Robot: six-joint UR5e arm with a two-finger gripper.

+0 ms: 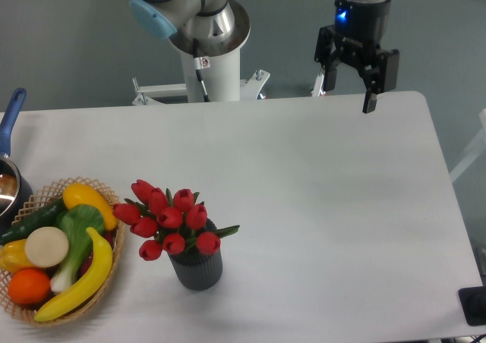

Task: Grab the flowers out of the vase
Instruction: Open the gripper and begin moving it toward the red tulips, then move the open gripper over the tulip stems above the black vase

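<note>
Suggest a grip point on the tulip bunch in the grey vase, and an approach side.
Probably best to grip the flowers low on the cluster, just above the rim of the vase, coming from above. The stems are hidden inside the vase, so only the heads are reachable. The bunch leans left, toward the basket. The gripper is open, far off.
</note>
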